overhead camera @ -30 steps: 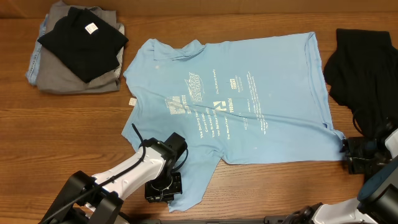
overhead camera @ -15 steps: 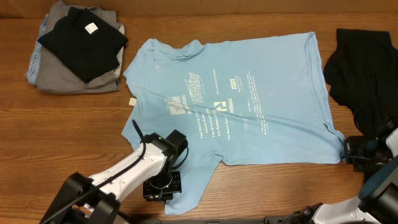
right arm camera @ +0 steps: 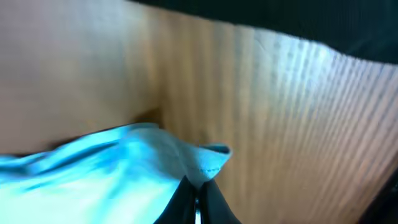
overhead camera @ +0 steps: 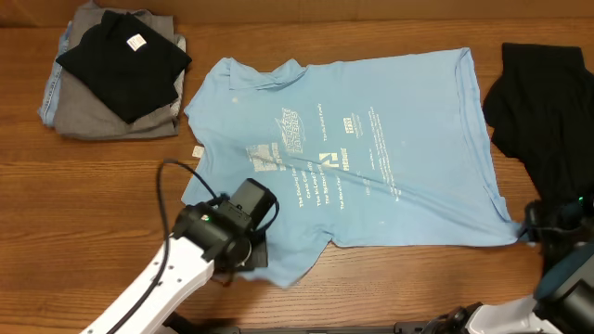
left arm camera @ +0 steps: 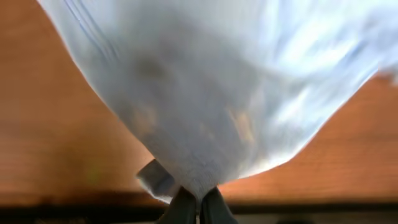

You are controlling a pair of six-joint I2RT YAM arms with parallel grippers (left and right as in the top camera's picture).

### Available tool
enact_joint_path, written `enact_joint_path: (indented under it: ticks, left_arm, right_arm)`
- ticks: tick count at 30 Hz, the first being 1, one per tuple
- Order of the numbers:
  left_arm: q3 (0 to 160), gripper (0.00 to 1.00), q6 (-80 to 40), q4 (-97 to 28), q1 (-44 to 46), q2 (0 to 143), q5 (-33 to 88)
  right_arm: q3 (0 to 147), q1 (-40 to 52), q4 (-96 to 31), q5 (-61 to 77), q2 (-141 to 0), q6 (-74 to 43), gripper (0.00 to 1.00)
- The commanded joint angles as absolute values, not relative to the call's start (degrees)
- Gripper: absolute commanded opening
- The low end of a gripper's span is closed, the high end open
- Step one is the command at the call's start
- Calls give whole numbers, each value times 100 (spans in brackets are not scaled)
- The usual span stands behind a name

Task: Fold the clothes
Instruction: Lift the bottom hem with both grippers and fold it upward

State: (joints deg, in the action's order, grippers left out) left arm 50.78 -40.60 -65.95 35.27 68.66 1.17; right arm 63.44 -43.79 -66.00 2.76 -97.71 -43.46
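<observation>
Pinching the light blue T-shirt [overhead camera: 390,148], left end effector [left arm camera: 199,200] holds a sleeve, right end effector [right arm camera: 197,191] a hem corner.

My right gripper [right arm camera: 198,200] is clamped on a hemmed corner of the light blue T-shirt [right arm camera: 106,171]. Cloth bunches just above the gripper and trails off to its left. Wooden table [right arm camera: 292,118] underneath. Dark fabric [right arm camera: 267,15] well beyond the gripper, along the top. Frame is blurred.
</observation>
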Motion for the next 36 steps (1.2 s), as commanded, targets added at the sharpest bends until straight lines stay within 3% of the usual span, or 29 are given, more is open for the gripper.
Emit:
enact_joint_path:
  ticks: [1, 9, 19, 36]
  left_arm:
    - [5572, 4, -4189, -6532, 3496, 6740, -1306]
    - [5695, 4, -3844, -5708, 2803, 6748, -1601]
    - [5695, 4, -3181, -4654, 1968, 6890, -1695]
    - [5695, 4, -2676, -3096, 1601, 8582, -1824]
  right_arm:
    - [6683, -4399, -6486, 635, -9428, -4397, 4]
    - [6702, -4209, -5822, 1234, -9413, -4397, 4]
    - [6698, -3326, -5159, 1205, -9419, -4727, 4]
    - [6698, -2145, -2923, 432, -9435, -5153, 4]
